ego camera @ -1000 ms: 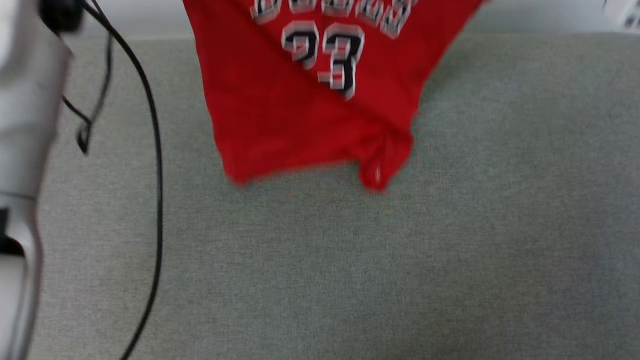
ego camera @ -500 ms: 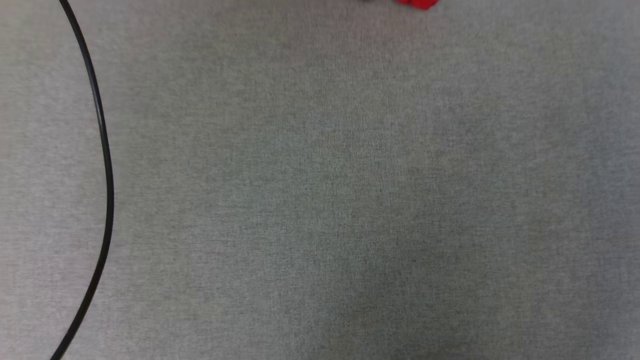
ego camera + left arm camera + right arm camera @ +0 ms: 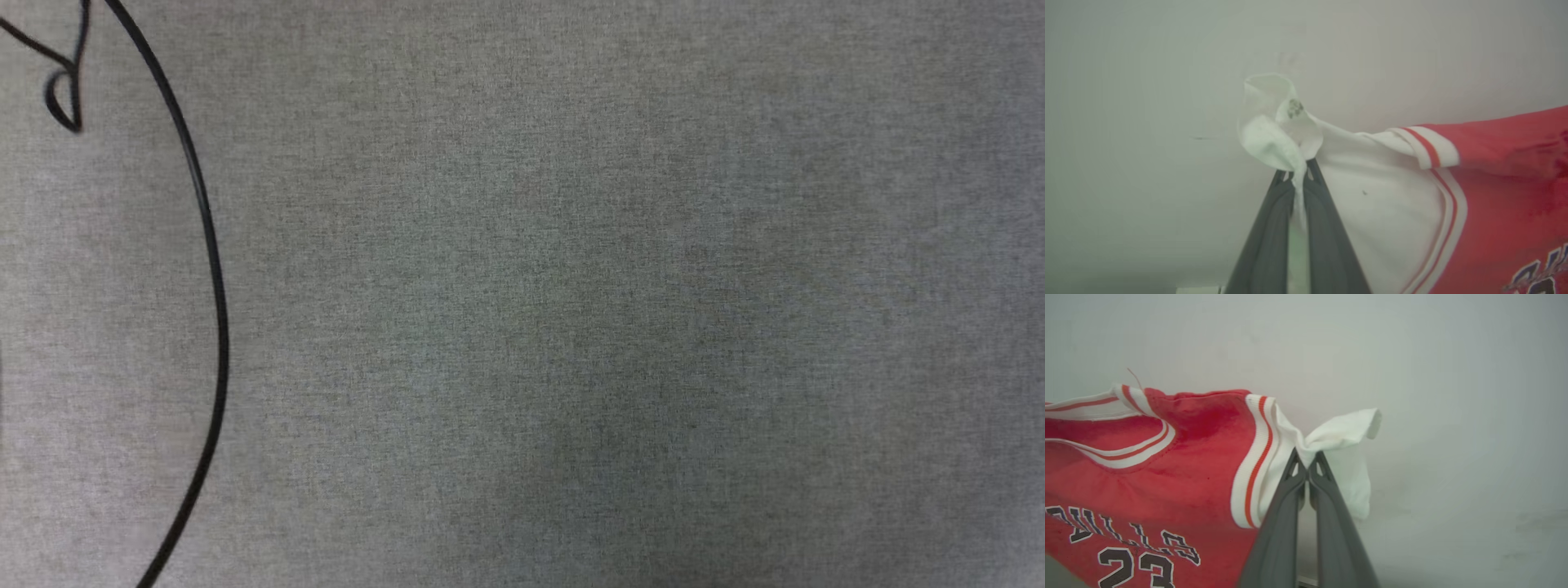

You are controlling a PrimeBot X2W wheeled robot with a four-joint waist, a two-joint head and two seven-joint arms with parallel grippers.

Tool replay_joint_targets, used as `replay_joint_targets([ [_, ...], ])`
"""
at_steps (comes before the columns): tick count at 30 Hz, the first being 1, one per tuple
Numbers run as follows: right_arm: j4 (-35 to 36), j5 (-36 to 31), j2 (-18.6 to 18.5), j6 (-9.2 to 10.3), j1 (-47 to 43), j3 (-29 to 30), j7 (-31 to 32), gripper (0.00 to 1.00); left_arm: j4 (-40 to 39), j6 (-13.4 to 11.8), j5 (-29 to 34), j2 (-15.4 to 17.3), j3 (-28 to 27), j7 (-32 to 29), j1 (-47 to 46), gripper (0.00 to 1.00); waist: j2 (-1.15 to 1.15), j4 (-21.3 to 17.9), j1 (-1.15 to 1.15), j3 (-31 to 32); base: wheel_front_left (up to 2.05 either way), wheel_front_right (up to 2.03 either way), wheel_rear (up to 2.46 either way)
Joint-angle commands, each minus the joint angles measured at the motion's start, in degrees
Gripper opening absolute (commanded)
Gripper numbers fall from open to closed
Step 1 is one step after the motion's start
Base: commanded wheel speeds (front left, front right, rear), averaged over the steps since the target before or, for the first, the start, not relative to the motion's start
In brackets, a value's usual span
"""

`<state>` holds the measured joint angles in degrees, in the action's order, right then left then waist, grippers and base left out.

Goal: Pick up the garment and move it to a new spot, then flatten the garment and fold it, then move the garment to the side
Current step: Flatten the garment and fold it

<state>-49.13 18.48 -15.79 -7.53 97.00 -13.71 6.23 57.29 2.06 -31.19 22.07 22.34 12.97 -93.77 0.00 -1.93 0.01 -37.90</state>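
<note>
The garment [image 3: 1502, 196] is a red jersey with white sleeves, striped trim and black lettering. In the left wrist view my left gripper [image 3: 1298, 173] is shut on one white sleeve, which bunches above the fingertips. In the right wrist view my right gripper [image 3: 1306, 465] is shut on the other white sleeve, and the garment [image 3: 1180, 465] hangs stretched to the left with the number "23" showing. Both arms hold it up in front of a pale wall.
The head view looks down on a grey fabric surface [image 3: 571, 310]. A black cable [image 3: 214, 294] curves down its left side, with a small loop [image 3: 64, 102] at the top left corner.
The head camera has swung down: the red garment slid up and out of that view, and so did the pale arm at left. Since half a second ago the cable sits slightly lower and further right.
</note>
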Motion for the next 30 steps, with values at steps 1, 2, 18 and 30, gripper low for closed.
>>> replay_joint_targets([
  [1,-0.2,0.3,-0.2,0.09,-1.3,-0.4,-0.5,0.0,0.3,0.2,-0.4,0.0,-0.2,0.2,0.9,0.0,0.0,0.1,-0.01,-0.2,0.0,0.0,0.0],
  [2,-0.3,0.8,-0.4,0.08,-2.0,-1.3,-1.0,0.0,0.7,0.6,-0.8,-0.1,-0.3,0.4,1.5,0.0,0.0,0.1,-0.01,-0.3,0.0,0.0,0.0],
  [18,6.6,11.9,-3.9,0.09,-38.4,-7.0,-8.8,0.0,-3.2,4.2,-8.4,-1.4,-6.3,2.3,35.3,0.0,0.0,0.9,-0.01,10.0,0.0,0.0,0.0],
  [30,17.3,10.4,-5.1,0.1,-63.4,-1.6,-5.3,0.0,-13.1,1.5,-7.5,-1.9,-7.7,2.4,59.2,0.0,0.0,2.3,-0.01,21.9,0.0,0.0,0.0],
])
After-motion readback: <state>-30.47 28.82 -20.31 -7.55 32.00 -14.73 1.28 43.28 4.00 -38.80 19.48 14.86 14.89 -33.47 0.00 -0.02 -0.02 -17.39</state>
